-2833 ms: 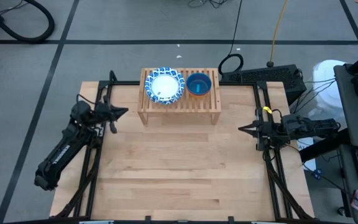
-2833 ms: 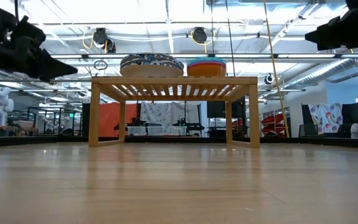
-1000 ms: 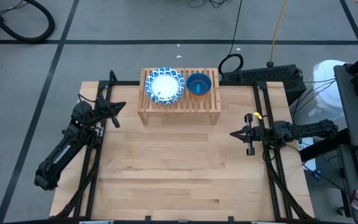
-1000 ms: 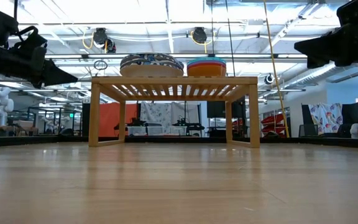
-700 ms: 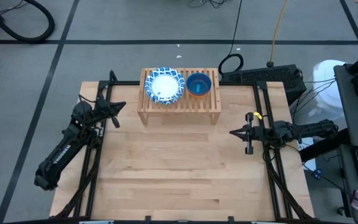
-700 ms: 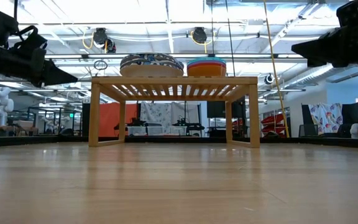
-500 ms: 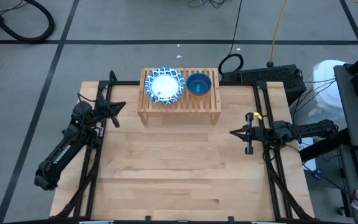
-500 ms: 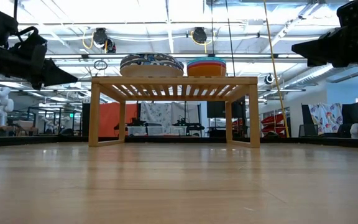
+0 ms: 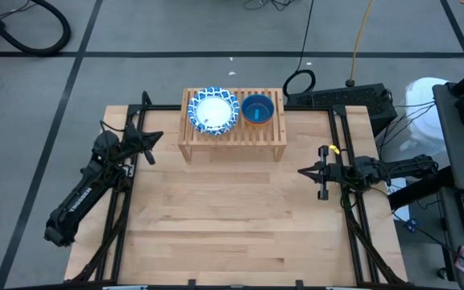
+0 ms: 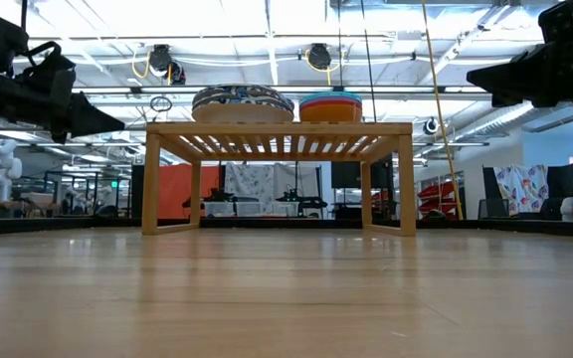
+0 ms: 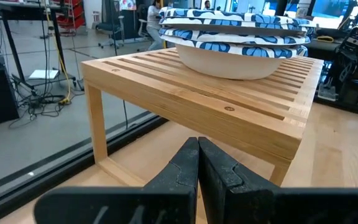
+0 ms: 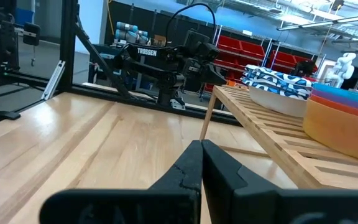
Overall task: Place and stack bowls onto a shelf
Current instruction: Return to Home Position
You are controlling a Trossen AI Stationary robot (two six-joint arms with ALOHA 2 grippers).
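A stack of blue-patterned dishes [image 9: 213, 111] rests on the slatted top of the light wooden shelf [image 9: 232, 141] at the table's far middle; the stack also shows in the left wrist view [image 11: 235, 37]. Beside it on the shelf's right half stands a stack of plain bowls [image 9: 258, 109], teal on top with orange below [image 12: 347, 118]. My left gripper [image 9: 158, 137] hangs shut and empty just left of the shelf, above the table. My right gripper [image 9: 303, 172] hangs shut and empty at the table's right, nearer than the shelf.
Black frame rails run along the table's left [image 9: 127, 201] and right [image 9: 353, 217] edges. Cables and a black box [image 9: 345, 97] lie on the floor behind the table. The pale tabletop [image 9: 232, 217] spreads in front of the shelf.
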